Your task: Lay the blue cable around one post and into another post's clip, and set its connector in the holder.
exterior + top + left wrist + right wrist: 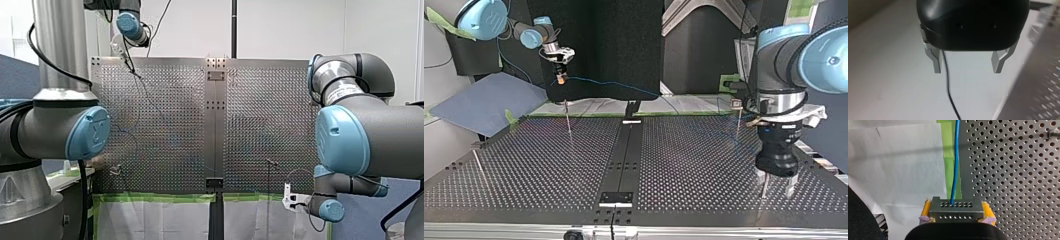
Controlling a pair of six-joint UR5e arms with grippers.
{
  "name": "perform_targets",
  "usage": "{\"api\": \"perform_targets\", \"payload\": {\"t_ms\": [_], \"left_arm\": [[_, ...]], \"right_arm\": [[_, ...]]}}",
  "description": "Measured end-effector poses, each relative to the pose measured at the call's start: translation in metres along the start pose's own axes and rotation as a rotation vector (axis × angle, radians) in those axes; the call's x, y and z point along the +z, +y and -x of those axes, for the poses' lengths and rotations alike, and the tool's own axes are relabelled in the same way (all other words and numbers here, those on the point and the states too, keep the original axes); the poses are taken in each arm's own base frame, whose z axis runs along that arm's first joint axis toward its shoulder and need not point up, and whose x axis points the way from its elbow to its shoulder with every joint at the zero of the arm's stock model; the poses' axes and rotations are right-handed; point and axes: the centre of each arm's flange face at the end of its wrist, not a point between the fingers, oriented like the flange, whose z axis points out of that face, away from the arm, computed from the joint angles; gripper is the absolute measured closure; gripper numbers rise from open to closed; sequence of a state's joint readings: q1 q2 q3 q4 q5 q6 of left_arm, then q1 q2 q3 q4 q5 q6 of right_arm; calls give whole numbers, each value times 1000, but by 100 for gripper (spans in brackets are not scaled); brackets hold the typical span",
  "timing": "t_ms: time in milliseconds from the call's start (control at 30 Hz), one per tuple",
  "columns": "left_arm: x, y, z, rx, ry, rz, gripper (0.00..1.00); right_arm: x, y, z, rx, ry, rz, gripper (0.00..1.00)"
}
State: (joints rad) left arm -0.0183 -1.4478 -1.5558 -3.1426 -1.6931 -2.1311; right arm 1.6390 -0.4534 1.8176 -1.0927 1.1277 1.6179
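table (pixel 684 165) centre open | posts (pixel 568 120) near edges | blue cable (pixel 614 83) strung across

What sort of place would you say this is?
Probably a robotics lab workcell: a perforated metal table with thin posts, green tape along its edge, and my right gripper holding the connector of a blue cable.

My hand (pixel 967 71) fills the upper part of the left wrist view, its black body rounded and glossy. Two metal fingers (pixel 936 62) stick out from under it, set wide apart with nothing between them. A thin dark cord (pixel 948 87) drops from under the body just beside one finger and curves away ahead of the hand. Behind it is a pale, blurred backdrop (pixel 885 75). The perforated surface (pixel 1043 87) runs along one side, beyond the other finger.
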Motion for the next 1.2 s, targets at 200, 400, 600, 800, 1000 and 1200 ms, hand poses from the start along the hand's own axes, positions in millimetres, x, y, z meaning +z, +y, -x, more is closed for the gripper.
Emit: {"api": "perform_targets", "payload": {"t_ms": [200, 400, 600, 800, 1000, 1200], "left_arm": [[-9, 6, 4, 59, 7, 67, 1], [-15, 11, 16, 111, -1, 129, 1], [-16, 23, 13, 176, 28, 210, 1], [-15, 39, 2, 253, 86, 293, 1], [-20, 43, -3, 319, 151, 310, 1], [-28, 41, -6, 379, 224, 290, 1]], "right_arm": [[0, 2, -1, 5, 4, 2, 100], [2, 4, -2, 8, 8, 4, 100], [2, 5, -2, 8, 9, 5, 100], [2, 5, -2, 8, 9, 5, 100], [2, 5, -2, 9, 8, 5, 100], [2, 3, -2, 8, 7, 1, 100]]}}
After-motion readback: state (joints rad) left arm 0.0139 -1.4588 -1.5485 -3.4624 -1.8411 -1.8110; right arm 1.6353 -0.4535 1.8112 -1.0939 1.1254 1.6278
